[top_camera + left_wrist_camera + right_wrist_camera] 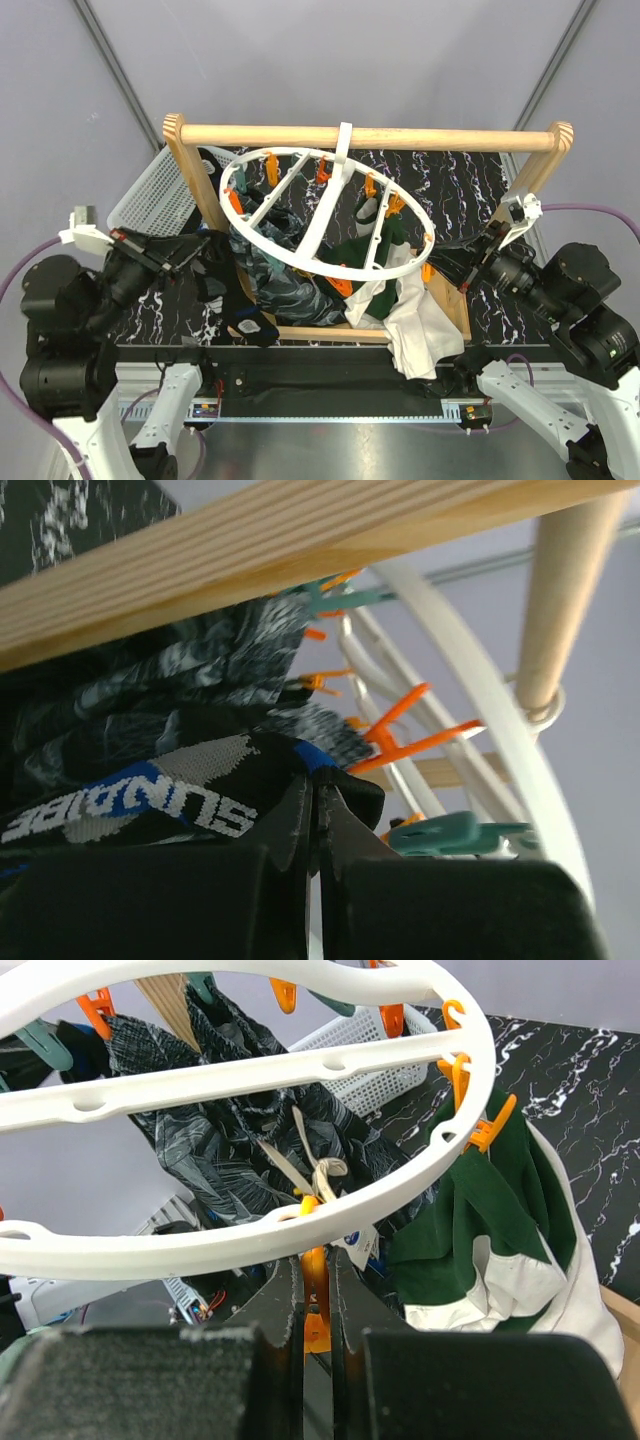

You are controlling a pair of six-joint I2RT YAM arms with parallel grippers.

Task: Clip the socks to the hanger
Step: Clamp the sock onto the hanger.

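Step in hand, as I read it: get the black sock with the grey lettered band (200, 780) into a peg on the round white plastic ring hanger (150, 1250).

- Left hand (315, 800): fingers pressed together, pinching that sock's cuff by the counter's left edge. The rest of the sock trails toward the near edge.
- Right hand (313, 1272): closed to a narrow gap around one orange plastic peg (316, 1325) hanging at the ring's right rim.
- The hanger hangs by its hook from the wooden rail frame (380, 137), tilted, above the middle of the black marbled counter (470, 190).

To do it well:
- Squeeze the peg's tail end so its mouth gapes.
- Hold the ring from swinging.
- Bring the cuff up into the mouth, not just beside it.
- Let the peg bite before you loosen the left fingers.
- Watch for the sock snagging on the rail.

Counts:
- One hanger.
- At least seven orange pegs from above, and at least two teal ones.
- One black sock in hand.
- One dark green sock (470, 1220) clipped on the right side of the ring.
- Mottled teal-grey socks (200, 1160) bunched under the ring; number not separable.
- One white mesh basket (150, 195) at the far left corner.
- One white cloth (420, 330) over the near edge.
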